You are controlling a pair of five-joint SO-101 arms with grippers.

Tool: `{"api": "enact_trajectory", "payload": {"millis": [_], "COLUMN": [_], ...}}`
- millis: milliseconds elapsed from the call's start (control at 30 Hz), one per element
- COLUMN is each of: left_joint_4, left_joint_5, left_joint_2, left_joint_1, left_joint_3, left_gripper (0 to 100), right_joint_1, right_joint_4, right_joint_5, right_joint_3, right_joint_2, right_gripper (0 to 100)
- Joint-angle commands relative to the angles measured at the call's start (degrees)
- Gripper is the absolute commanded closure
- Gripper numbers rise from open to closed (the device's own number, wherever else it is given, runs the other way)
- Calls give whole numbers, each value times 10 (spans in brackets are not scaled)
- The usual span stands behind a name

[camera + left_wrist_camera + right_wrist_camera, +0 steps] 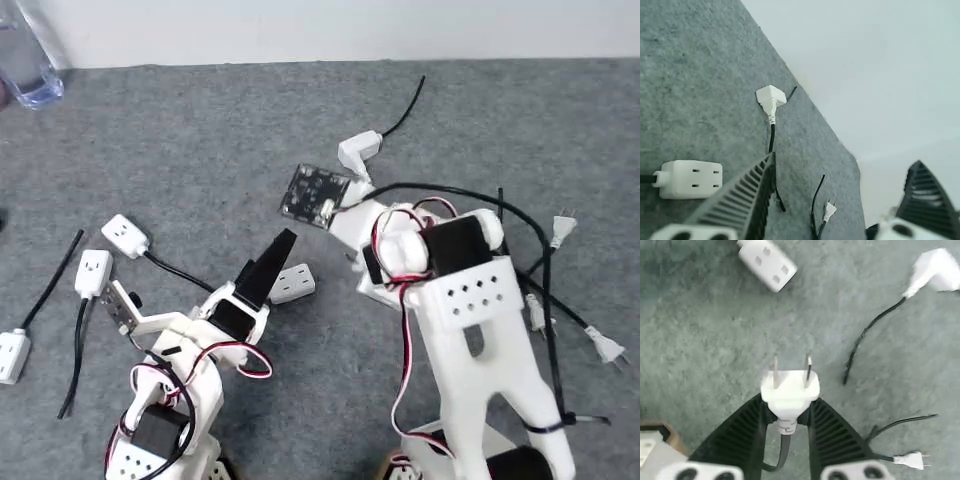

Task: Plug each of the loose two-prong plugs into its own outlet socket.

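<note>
The right hand (789,404) is clamped on a white two-prong plug (790,387). Its prongs point out past the fingertips (756,412), and its black cable runs back between them. Ahead of the prongs, across bare grey counter (700,340), lies a white outlet socket (767,262). To the side is a corded socket (937,270), and a loose plug (910,459) rests near the hand. The left hand (845,159) stands wide apart and holds nothing, with a socket block (690,179) just beside one finger. A small socket (125,235) lies well apart, on the left arm's outer side.
</note>
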Motion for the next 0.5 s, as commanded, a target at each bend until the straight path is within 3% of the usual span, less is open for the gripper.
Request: {"api": "enact_trajectory", "payload": {"millis": [0, 267, 467], "left_joint_4": [4, 5, 30], "left_joint_5": [0, 0, -2], "left_joint_2": [-5, -5, -4], "left_joint_1": [2, 2, 3], "left_joint_3": [-2, -2, -2], "left_gripper": [616, 616, 617], "right_joint_1": [34, 52, 50], "right_joint_4": [-36, -218, -327], "right_joint_5": [17, 76, 76], "right_joint_3": [38, 177, 203], "right_joint_2": [25, 123, 237], "right_gripper": [991, 991, 991]}}
